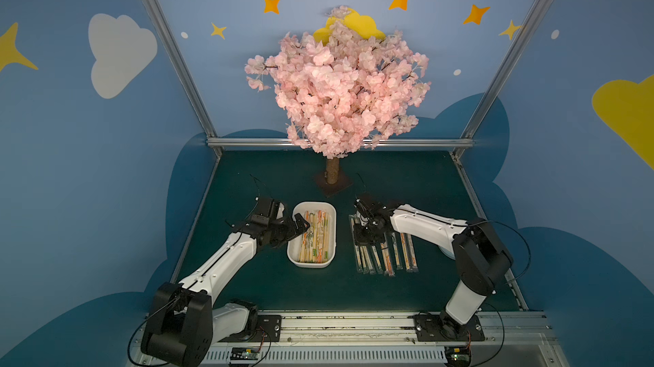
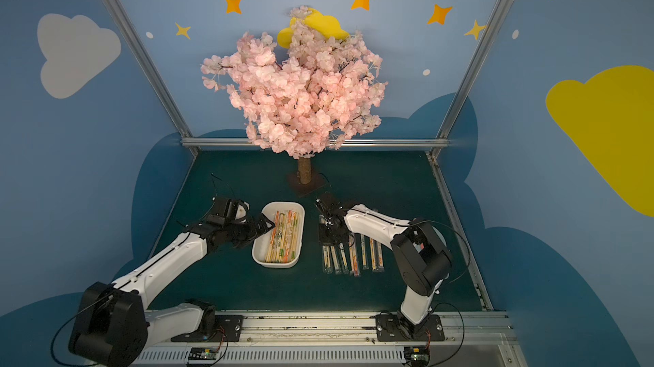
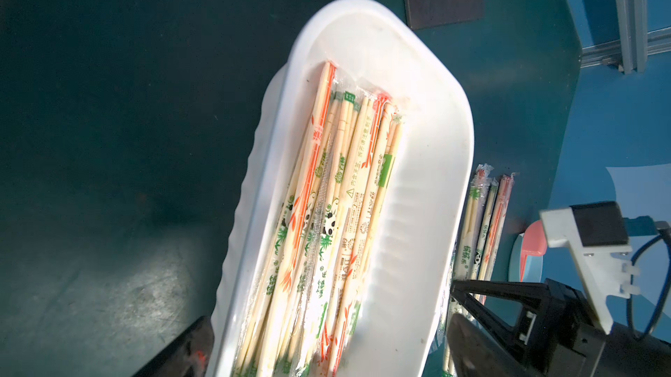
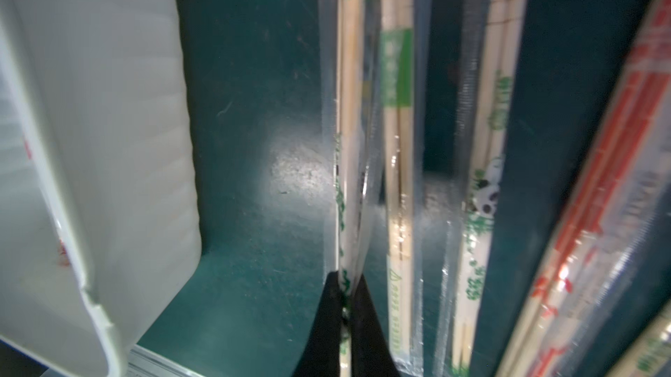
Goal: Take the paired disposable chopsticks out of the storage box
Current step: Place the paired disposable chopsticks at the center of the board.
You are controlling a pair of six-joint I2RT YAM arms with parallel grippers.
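Pinching tight, the right gripper (image 4: pixel 345 306) had its black jaws closed partway along one sleeved pair (image 4: pixel 350 102), the one nearest the box (image 1: pixel 311 264) in the row (image 1: pixel 389 259) laid out on the green mat (image 1: pixel 269 276). Whether that pair was flat on the mat or a touch above it, the wrist view could not say. Over on the other side, the left gripper (image 1: pixel 301 226) hung at the box's left rim with its jaws spread wide and nothing in them. Plenty of chopsticks (image 1: pixel 315 238) lay lengthwise in the box, stacked over each other, so the job looked only partly done.

The step in hand read as a set-down. To do it well, the pair wanted lowering until its whole length rested on the mat, parallel to its neighbours and clear of the box wall just beside it. Only then should the jaws part, and the arm should rise straight up, since a slippery sleeve could cling and drag the row askew. For the left side, the trick would be coming down on one top sleeve alone, well inside the rim, not on a bundle.
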